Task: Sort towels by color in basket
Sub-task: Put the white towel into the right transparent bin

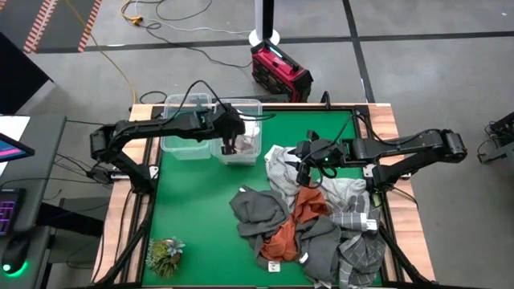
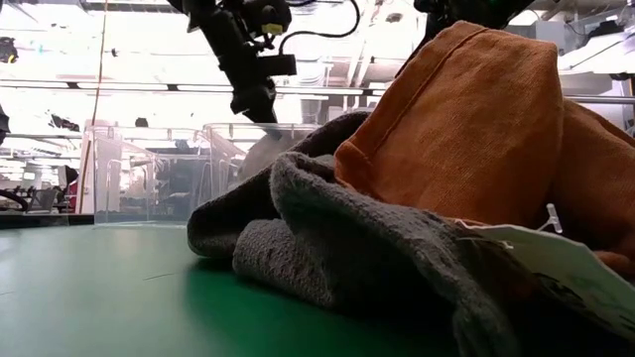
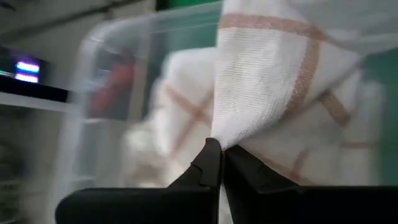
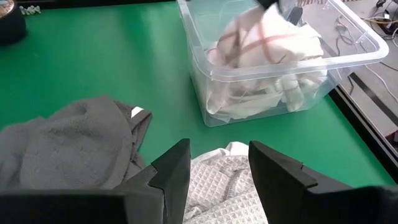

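We see the left end effector (image 3: 219,152) pinching a white checked towel (image 3: 273,81) over the clear bin (image 1: 238,131) at upper centre; the right end effector (image 4: 219,165) is spread above the unsorted pile (image 1: 309,229) at lower right

towel (image 4: 267,46) in bin (image 4: 348,62) | towel pile (image 1: 321,225) right of plant (image 1: 165,255)

This is a robotics lab or workshop. At the centre of the high view a green-topped table (image 1: 201,233) stands on a grey concrete floor (image 1: 418,72), with yellow and white cables (image 1: 152,16) trailing at the top. A red case (image 1: 279,71) sits above the table, and a lit keyboard (image 1: 6,213) at far left.
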Available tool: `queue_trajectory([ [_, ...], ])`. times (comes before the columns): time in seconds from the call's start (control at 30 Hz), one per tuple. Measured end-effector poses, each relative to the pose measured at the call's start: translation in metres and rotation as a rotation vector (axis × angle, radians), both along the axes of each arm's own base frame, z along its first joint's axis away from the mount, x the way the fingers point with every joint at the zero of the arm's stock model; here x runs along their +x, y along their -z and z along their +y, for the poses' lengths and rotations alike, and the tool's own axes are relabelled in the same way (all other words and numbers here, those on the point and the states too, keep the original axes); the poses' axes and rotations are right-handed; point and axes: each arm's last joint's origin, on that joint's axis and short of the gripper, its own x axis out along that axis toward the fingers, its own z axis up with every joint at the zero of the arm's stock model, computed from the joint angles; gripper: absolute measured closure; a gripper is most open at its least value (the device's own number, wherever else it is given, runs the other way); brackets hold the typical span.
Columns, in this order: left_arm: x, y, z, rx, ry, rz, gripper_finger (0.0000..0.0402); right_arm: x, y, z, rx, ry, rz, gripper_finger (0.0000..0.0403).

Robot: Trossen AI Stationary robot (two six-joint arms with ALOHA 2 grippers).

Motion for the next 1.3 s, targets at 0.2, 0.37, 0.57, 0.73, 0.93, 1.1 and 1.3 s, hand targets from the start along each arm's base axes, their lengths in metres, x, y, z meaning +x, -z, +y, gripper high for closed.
queue_trajectory([
  [0.2, -0.002, -0.001, 0.022, 0.108, -0.044, 0.016, 0.0399, 0.000, 0.000, 0.000, -0.004, -0.003, 0.001, 0.0211],
  [0.37, -0.001, -0.002, 0.037, 0.145, -0.079, -0.019, 0.0399, 0.000, 0.000, 0.000, -0.004, -0.004, 0.001, 0.0211],
  [0.57, 0.007, 0.014, 0.044, 0.138, -0.071, 0.020, 0.0400, 0.000, 0.000, 0.000, -0.006, -0.005, -0.002, 0.0211],
  [0.73, 0.024, 0.054, 0.046, 0.098, -0.028, 0.148, 0.0400, 0.001, -0.001, 0.001, -0.006, -0.010, -0.006, 0.0211],
  [0.93, 0.038, 0.098, 0.035, 0.042, 0.032, 0.318, 0.0399, 0.000, 0.000, 0.002, -0.006, -0.013, 0.003, 0.0211],
  [1.1, 0.042, 0.112, 0.027, 0.132, -0.042, 0.406, 0.0379, 0.000, 0.000, 0.002, -0.006, -0.012, 0.004, 0.0211],
  [1.3, 0.039, 0.090, 0.019, 0.164, -0.096, 0.335, 0.0315, 0.000, 0.000, 0.002, 0.004, -0.006, 0.000, 0.0211],
])
